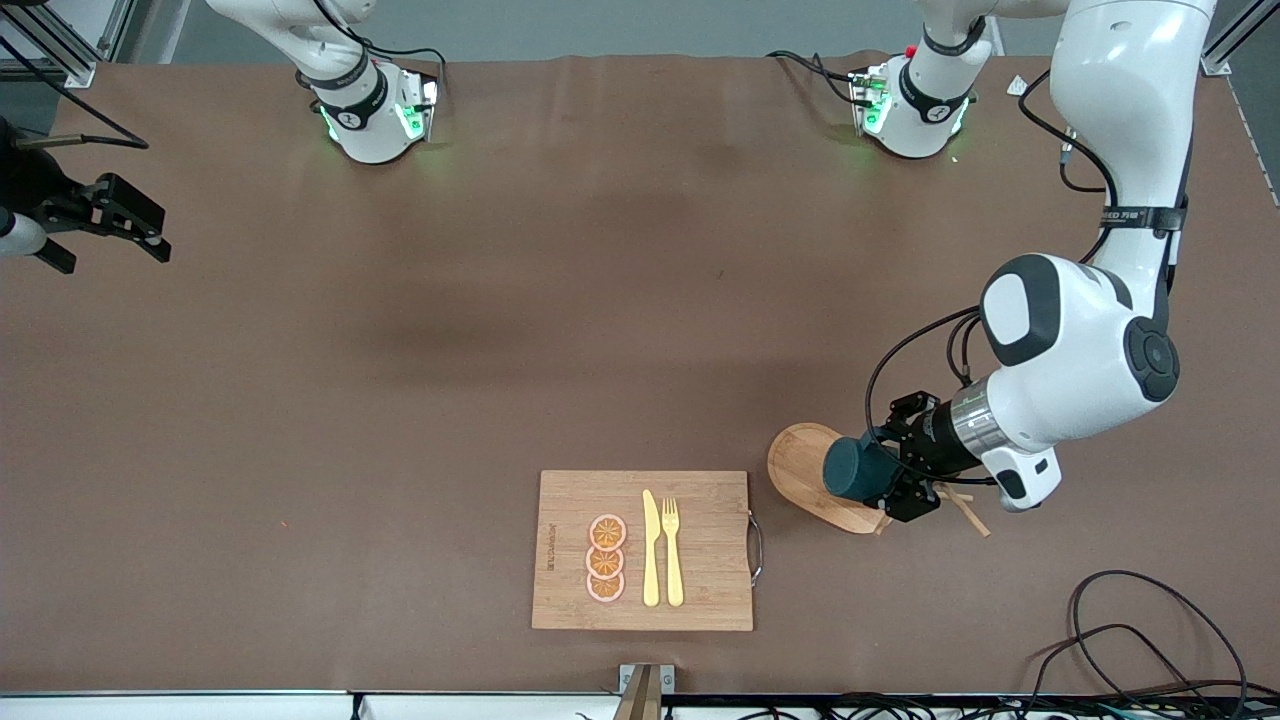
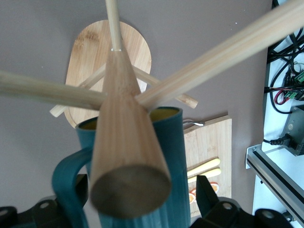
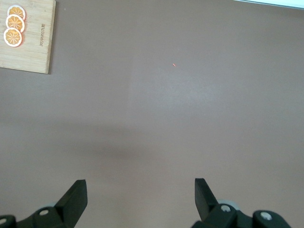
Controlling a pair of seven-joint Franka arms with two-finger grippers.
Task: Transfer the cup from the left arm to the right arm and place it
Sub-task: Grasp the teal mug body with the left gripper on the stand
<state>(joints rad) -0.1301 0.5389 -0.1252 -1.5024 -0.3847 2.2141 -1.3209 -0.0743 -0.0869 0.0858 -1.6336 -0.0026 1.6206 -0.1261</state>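
- The teal mug [image 1: 856,468] hangs on the wooden mug tree [image 1: 805,470], lying sideways over its oval base.
- The left gripper [image 1: 893,470] stands spread wide around the mug, a finger [image 2: 207,194] on either side; whether the fingers press it I cannot tell.
- The cutting board [image 1: 700,590] with orange slices [image 1: 606,558], yellow knife [image 1: 650,548] and fork [image 1: 672,550] lies beside the left gripper.
- The right gripper [image 1: 135,228] waits released over bare table at its arm's end.
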